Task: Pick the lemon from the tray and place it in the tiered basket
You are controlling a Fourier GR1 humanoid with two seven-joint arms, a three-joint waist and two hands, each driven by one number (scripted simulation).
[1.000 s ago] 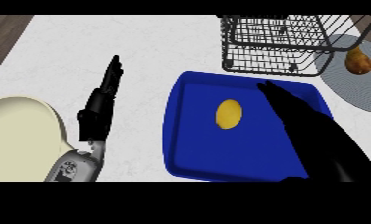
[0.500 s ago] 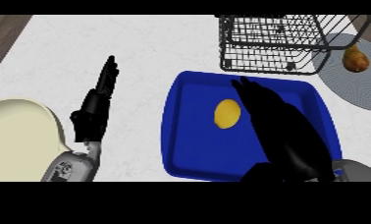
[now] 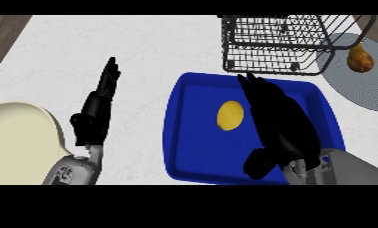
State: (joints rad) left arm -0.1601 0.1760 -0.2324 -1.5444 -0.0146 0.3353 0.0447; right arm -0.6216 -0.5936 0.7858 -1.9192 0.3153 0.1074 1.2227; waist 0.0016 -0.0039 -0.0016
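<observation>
A yellow lemon (image 3: 229,115) lies on the blue tray (image 3: 193,137) at the middle right of the counter. My right hand (image 3: 279,127) hovers over the tray just right of the lemon, fingers straight and pointing away, thumb low near the tray's front; it holds nothing. The black wire tiered basket (image 3: 284,44) stands behind the tray at the upper right. My left hand (image 3: 98,104) rests open on the white counter at the left, fingers pointing away.
A cream plate (image 3: 29,142) sits at the lower left beside my left forearm. A grey round mat (image 3: 362,79) with a brown pear (image 3: 359,59) lies at the right edge, next to the basket.
My right hand has slid leftward across the tray, from its right side to right beside the lemon. The left hand and the lemon have stayed put.
</observation>
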